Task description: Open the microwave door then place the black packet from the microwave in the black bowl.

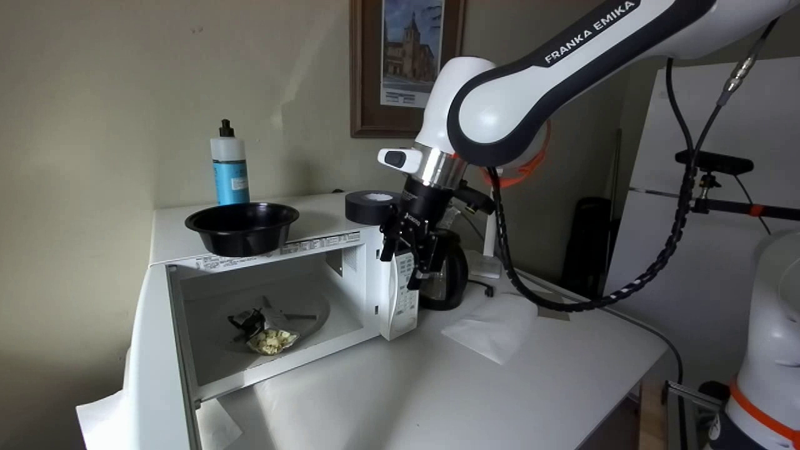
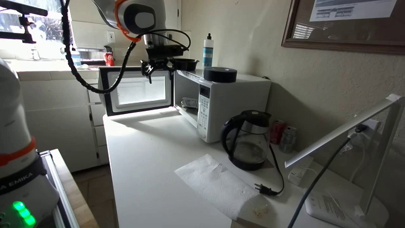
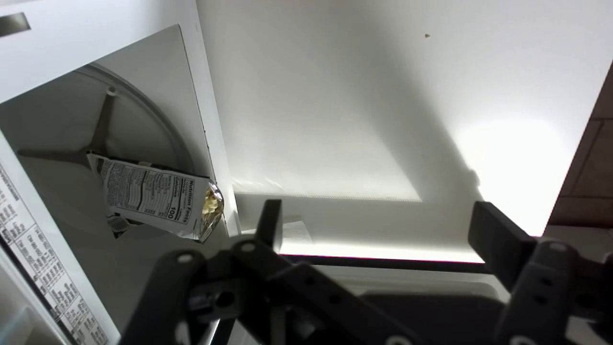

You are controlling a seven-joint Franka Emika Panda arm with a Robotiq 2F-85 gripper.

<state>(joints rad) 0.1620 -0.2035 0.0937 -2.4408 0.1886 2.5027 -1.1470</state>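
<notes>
The wide white-framed door (image 2: 142, 91) with its pale see-through window stands swung out from the large white boxy microwave (image 2: 243, 101), so the first step looks done. Inside the microwave, near its front sill, lies the small, thin, dark-edged foil packet (image 3: 148, 196), its pale printed face upward; the gaping mouth points toward the sill and shows yellowish pieces (image 3: 210, 203). The black metal end effector (image 3: 376, 225) hangs in front of the microwave, around the height of its roof, spread wide and holding nothing.

Spilling seems the likeliest failure: a squeeze near that mouth, or a lift with it tipped down, could scatter the contents over the microwave's floor or the white counter (image 2: 152, 167) in front. Because the packet is thin and flat, a shallow grasp may slide off, while a deep one could scrape the three-armed plastic support (image 3: 103, 122) on the microwave's floor. Going in spread so wide, the end effector might also strike the microwave's opening frame or push the door inward.

The shallow, glossy black bowl (image 1: 244, 242) with a flared rim sits on the microwave's roof and seems to jut past its front edge; brushing it, or releasing the packet against its rim, could tip it off.
</notes>
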